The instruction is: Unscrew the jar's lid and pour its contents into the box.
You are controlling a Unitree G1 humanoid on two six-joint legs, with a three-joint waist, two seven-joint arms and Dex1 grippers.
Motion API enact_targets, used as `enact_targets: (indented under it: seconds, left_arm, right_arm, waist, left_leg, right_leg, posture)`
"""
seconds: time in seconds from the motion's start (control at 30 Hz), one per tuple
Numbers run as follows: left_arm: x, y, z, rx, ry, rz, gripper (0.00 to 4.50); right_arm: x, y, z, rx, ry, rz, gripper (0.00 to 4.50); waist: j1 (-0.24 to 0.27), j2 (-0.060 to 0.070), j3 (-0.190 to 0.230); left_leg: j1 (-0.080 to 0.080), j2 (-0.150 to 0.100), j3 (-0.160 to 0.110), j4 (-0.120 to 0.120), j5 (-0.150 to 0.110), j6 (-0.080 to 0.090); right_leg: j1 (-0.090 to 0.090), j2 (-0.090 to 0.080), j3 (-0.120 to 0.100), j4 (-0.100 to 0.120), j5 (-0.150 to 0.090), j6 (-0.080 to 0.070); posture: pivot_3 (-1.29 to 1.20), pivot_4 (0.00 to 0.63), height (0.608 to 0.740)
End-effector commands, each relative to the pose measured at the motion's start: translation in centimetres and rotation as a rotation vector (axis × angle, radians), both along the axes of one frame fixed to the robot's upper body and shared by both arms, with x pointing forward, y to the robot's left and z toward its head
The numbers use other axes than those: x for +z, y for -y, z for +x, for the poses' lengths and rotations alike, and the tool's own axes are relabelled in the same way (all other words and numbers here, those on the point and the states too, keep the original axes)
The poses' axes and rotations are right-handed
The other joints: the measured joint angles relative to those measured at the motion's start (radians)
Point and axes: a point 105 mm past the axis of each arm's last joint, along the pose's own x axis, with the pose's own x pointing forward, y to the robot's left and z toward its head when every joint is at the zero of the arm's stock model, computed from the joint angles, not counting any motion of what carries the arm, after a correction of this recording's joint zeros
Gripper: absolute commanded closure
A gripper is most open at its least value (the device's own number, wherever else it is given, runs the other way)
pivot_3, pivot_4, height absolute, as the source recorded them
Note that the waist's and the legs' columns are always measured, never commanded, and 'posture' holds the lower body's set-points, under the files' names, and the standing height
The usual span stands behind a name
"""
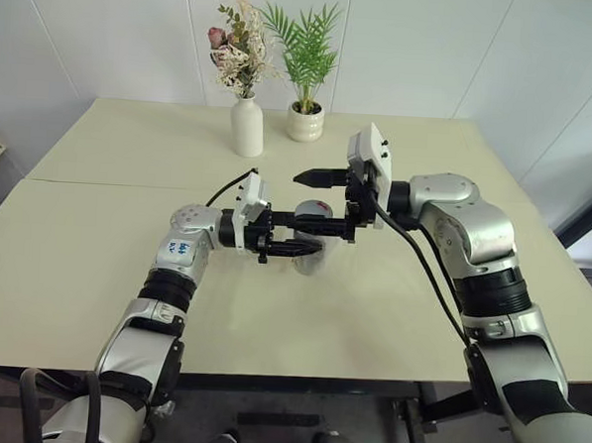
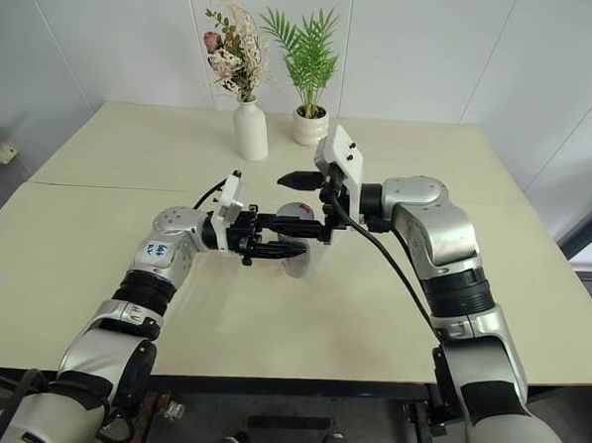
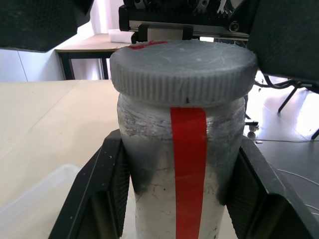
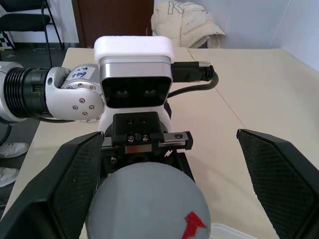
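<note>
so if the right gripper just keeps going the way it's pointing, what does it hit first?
Most likely the lid, on the jar the left gripper holds. The right gripper is open with a finger on each side of the lid, so its palm would meet the cap first. Depth is unclear.

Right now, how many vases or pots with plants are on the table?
2: a white vase with dried flowers and, right beside it, a small white pot with a green plant, both at the table's far edge.

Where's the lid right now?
In the head views the lid sits on the jar mid-table, held by the left end effector, between the right end effector's open fingers.
</note>
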Motion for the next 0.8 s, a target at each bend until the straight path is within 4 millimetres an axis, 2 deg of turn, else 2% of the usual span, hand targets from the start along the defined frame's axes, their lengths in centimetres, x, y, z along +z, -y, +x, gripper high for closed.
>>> enact_targets:
  seconds: [0.03, 0.27, 0.8]
  left_arm:
    - [1.4, 0.5, -0.3, -0.024, 0.072, -0.003, 2.34]
    - [1.5, 0.5, -0.4, -0.025, 0.081, -0.002, 2.34]
    - [1.6, -0.5, -0.2, 0.005, 0.083, -0.004, 2.34]
  right_arm:
    - [1.6, -0.4, -0.4, 0.022, 0.061, 0.020, 0.00]
    - [1.1, -0.3, 0.0, 0.000, 0.057, 0.014, 0.00]
    - [0.1, 2.6, 0.6, -0.092, 0.039, -0.020, 0.00]
  waist:
    - [0.000, 0.000, 0.000]
    - [0.000, 0.000, 0.000]
    - [0.000, 0.000, 0.000]
  left_leg:
    - [0.000, 0.000, 0.000, 0.000, 0.000, 0.000]
    - [0.000, 0.000, 0.000, 0.000, 0.000, 0.000]
    - [0.000, 0.000, 0.000, 0.000, 0.000, 0.000]
  right_leg:
    - [0.000, 0.000, 0.000, 0.000, 0.000, 0.000]
    - [0.000, 0.000, 0.000, 0.000, 0.000, 0.000]
    - [0.000, 0.000, 0.000, 0.000, 0.000, 0.000]
  posture:
    - [0.00, 0.150, 0.740]
    - [0.00, 0.150, 0.740]
    - [0.00, 0.150, 0.740]
